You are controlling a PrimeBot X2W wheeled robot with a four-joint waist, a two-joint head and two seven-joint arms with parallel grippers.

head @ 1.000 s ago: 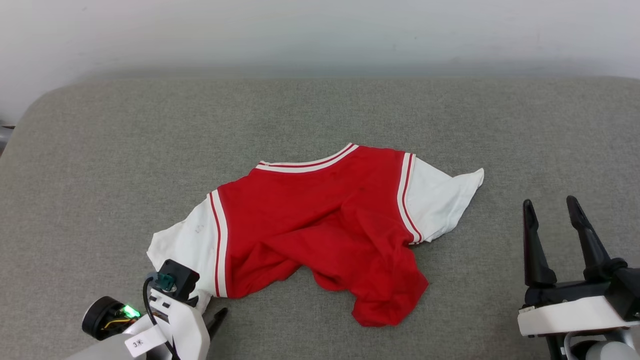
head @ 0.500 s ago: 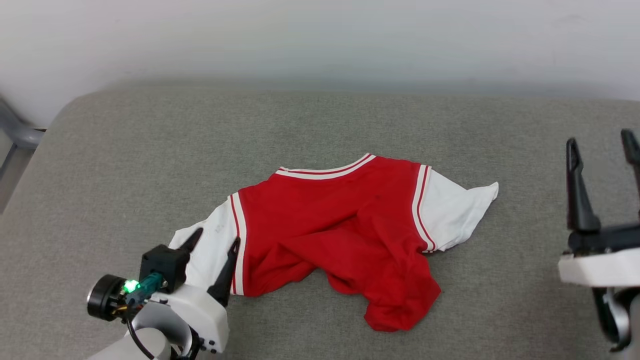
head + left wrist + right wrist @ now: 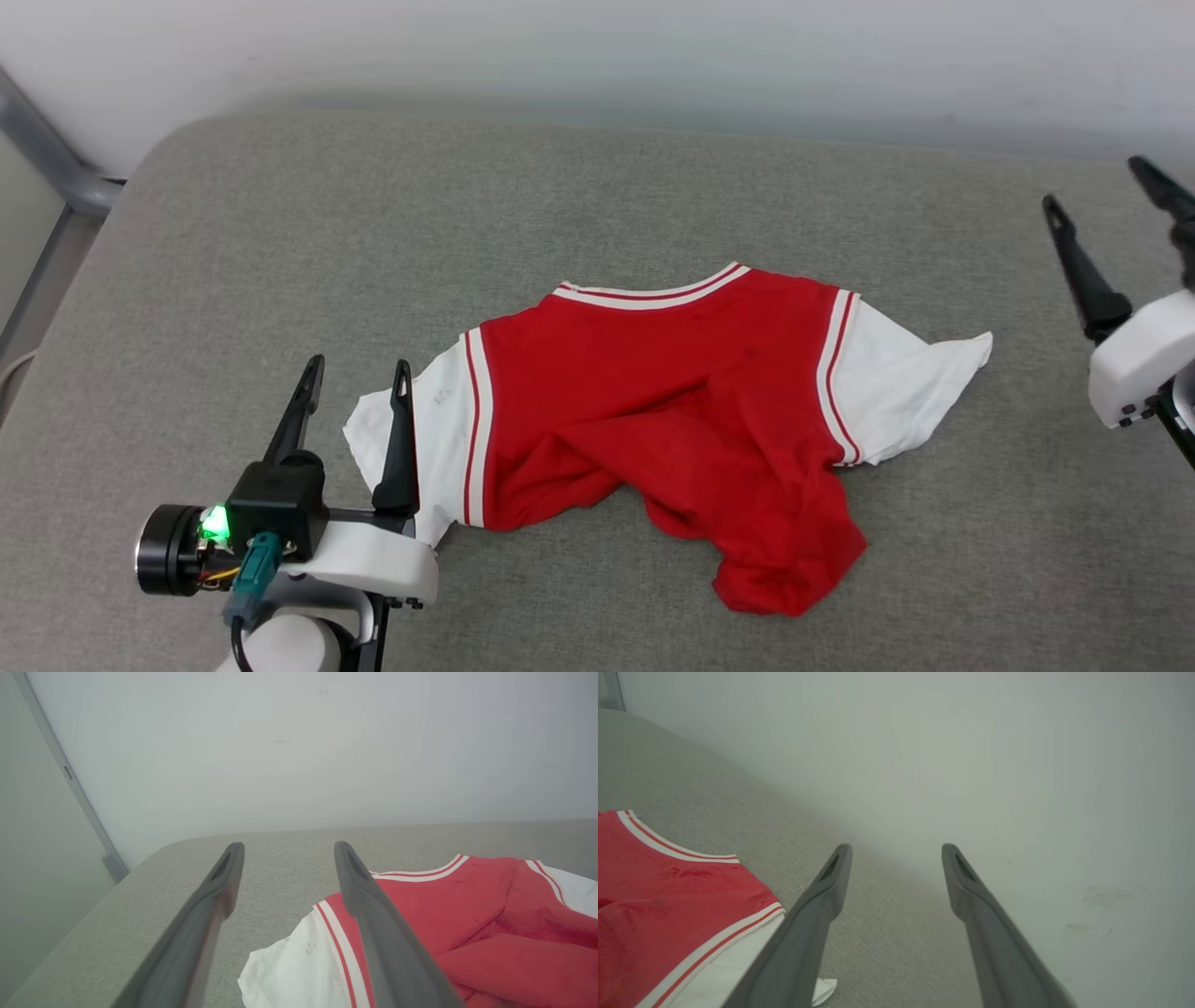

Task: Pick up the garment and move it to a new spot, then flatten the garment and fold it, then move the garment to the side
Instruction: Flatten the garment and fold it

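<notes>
I see the red jersey T-shirt (image 3: pixel 672 411) lying rumpled mid grey cushion (image 3: pixel 280 233), hem bunched. My left gripper (image 3: pixel 360 362) hangs spread and empty just beside 1 white sleeve (image 3: pixel 437 411), my right gripper (image 3: pixel 1094 182) equally wide beyond the other, which I judge is ready for flattening

One garment (image 3: pixel 672 392), two hands (image 3: pixel 360 362) (image 3: pixel 1092 182), one grey cushion (image 3: pixel 280 233)
</notes>
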